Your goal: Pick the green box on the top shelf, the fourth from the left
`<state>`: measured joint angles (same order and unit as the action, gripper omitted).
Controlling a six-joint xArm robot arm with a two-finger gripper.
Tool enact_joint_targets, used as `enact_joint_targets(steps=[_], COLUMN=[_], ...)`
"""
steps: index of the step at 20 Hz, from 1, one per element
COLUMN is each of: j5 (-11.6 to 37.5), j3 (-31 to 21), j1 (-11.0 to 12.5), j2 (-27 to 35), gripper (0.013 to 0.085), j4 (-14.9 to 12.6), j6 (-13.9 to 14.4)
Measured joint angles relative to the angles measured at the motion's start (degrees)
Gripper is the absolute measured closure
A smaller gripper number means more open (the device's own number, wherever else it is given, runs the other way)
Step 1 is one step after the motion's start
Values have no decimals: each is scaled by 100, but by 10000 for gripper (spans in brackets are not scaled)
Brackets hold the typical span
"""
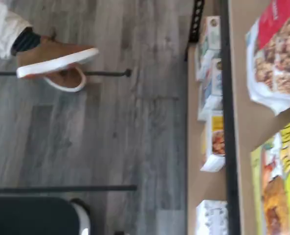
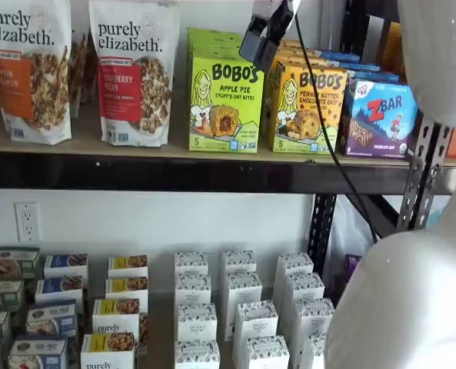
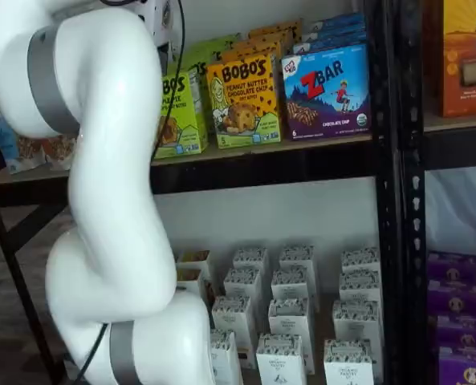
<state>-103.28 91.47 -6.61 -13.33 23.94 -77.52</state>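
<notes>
The green box stands upright on the top shelf, between a granola bag and the yellow-orange Bobo's box. My gripper hangs from the top edge of a shelf view with a cable beside it, in front of and above the green box's upper right corner. It shows as one dark shape with no visible gap and holds nothing. In a shelf view the white arm covers the left of the green box. The wrist view shows the green box on the shelf board.
Purely Elizabeth granola bags stand left of the green box, and a blue ZBar box stands further right. Small white cartons fill the lower shelf. The wrist view shows a person's brown shoe on the grey floor.
</notes>
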Motion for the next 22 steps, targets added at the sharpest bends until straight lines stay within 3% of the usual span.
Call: enact_joint_targets(steps=[6, 13, 22], j5=[539, 1224, 1513], j3=[-238, -431, -287], j1=[-21, -113, -173], j2=[-143, -228, 19], gripper=[130, 130, 130], j4=[142, 116, -16], j6=[1, 39, 40])
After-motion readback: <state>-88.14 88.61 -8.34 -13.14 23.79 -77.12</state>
